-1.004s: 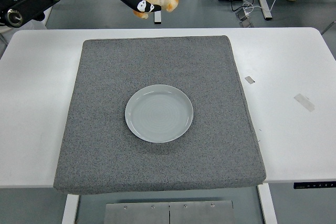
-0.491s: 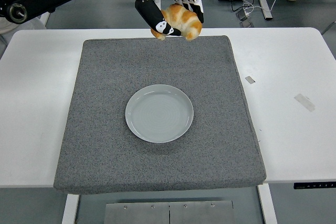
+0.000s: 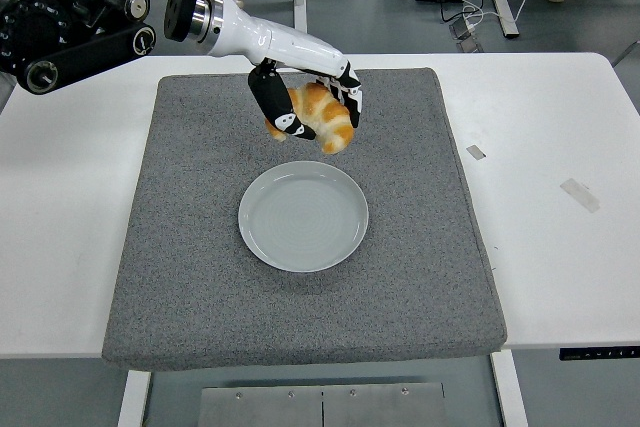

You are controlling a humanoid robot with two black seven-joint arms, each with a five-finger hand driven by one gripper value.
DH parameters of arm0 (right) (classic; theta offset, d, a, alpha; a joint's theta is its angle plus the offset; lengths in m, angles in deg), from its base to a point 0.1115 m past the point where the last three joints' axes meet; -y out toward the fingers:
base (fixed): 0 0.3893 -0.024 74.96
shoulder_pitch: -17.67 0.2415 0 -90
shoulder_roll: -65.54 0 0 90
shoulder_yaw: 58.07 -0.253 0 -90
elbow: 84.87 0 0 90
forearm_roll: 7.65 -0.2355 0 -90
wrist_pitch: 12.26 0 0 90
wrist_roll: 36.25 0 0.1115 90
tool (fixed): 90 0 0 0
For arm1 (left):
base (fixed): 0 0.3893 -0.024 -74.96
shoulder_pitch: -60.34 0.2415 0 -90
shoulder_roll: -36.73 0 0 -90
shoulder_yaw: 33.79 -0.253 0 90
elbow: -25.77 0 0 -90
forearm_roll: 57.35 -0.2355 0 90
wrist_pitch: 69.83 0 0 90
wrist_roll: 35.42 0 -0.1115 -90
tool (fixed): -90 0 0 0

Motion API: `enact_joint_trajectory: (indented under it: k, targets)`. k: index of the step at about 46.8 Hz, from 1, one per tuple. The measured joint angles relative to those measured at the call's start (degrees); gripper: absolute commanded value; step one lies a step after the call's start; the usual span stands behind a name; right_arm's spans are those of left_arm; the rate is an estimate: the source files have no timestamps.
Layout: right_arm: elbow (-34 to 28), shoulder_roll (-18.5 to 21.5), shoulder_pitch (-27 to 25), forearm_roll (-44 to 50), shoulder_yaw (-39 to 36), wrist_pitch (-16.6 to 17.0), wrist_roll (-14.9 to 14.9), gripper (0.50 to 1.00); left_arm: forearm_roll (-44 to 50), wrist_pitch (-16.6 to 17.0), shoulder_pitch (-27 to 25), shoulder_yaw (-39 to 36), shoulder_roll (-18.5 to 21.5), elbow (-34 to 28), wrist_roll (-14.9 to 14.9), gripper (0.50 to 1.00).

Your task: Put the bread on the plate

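A golden-brown bread roll (image 3: 322, 115) is held in my left hand (image 3: 308, 110), whose black and white fingers are curled around it. The hand hovers above the grey mat, just beyond the far rim of the plate. The pale grey round plate (image 3: 260, 237) lies bare at the middle of the mat. My left arm reaches in from the upper left. My right arm is out of the picture.
A large grey mat (image 3: 190, 247) covers the middle of the white table (image 3: 560, 267). Two small pieces of tape (image 3: 579, 194) lie on the table's right side. Desk legs and cables show on the floor beyond the far edge.
My left hand has carried the bread from beyond the table's far edge down and toward me, and now holds it lower, close to the plate's far rim.
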Motion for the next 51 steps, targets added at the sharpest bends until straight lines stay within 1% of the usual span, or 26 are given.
enact_joint_trajectory:
  k: [10,16,31,42,51]
  targets:
    - [0.0,0.0,0.0,0.0,0.0,0.0,0.0,1.0,-3.2,1.9,3.4,0.0,-0.5,0.0,0.0,0.5]
    - [0.0,0.0,0.0,0.0,0.0,0.0,0.0,1.0,-4.3,2.6,4.9,0.0,-1.1,0.0,0.0,0.5]
    - [0.0,0.0,0.0,0.0,0.0,0.0,0.0,1.0,-8.0,4.3,9.5,-0.1,-1.3,0.2,0.0,0.5]
    - [0.0,0.0,0.0,0.0,0.0,0.0,0.0,1.0,-8.6,6.0,12.3,-0.1,-1.2,0.5,0.0,0.5]
    - [0.0,0.0,0.0,0.0,0.0,0.0,0.0,1.0,-8.6,6.5,13.7,-0.1,-1.3,1.2,0.0,0.5]
